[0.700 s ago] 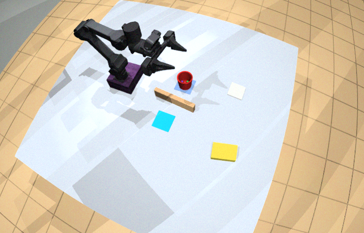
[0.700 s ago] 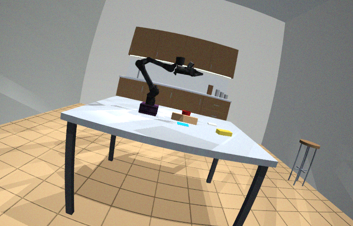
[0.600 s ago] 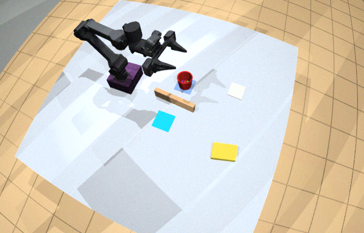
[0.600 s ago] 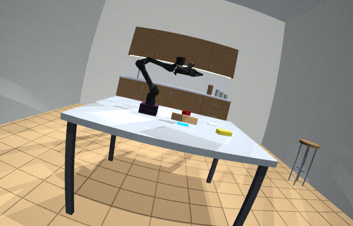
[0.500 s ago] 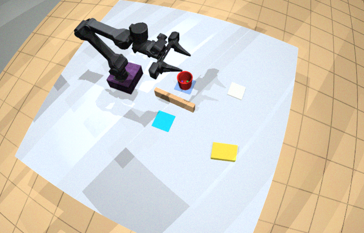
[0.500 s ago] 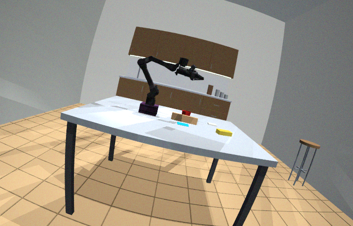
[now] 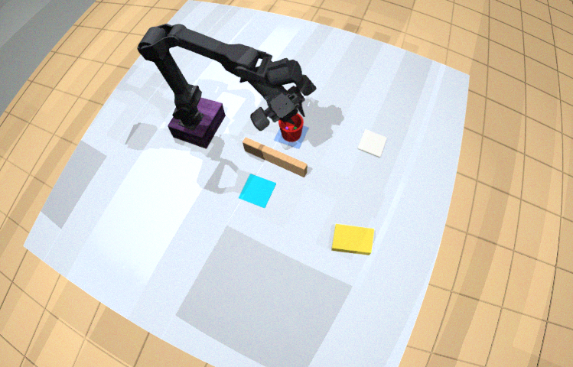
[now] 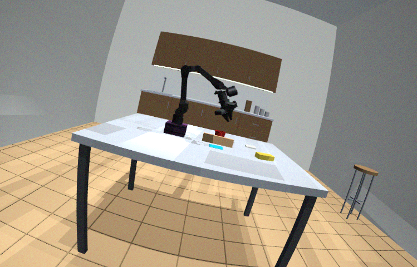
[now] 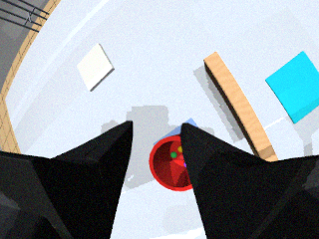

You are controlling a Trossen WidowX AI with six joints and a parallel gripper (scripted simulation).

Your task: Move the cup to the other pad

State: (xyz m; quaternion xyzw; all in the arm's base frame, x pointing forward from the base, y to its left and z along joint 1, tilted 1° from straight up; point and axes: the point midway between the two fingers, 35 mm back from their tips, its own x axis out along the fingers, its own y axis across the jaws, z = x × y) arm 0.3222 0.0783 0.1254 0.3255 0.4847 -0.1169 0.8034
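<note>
Red cup (image 7: 291, 128) on pale blue pad (image 7: 297, 140); cyan pad (image 7: 257, 190); yellow block (image 7: 353, 238); tan wooden bar (image 7: 275, 157); black gripper (image 7: 290, 110).

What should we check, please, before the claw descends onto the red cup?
1. Cup upright on its blue pad: ok.
2. Marbles inside cup: ok.
3. Claw above the cup, holding nothing: ok.
4. Claw opening wide enough for the cup: cannot tell.
5. Wooden bar standing between cup and cyan pad: not ok, plan to lift over.
6. Which pad is the target: cannot tell.
</note>
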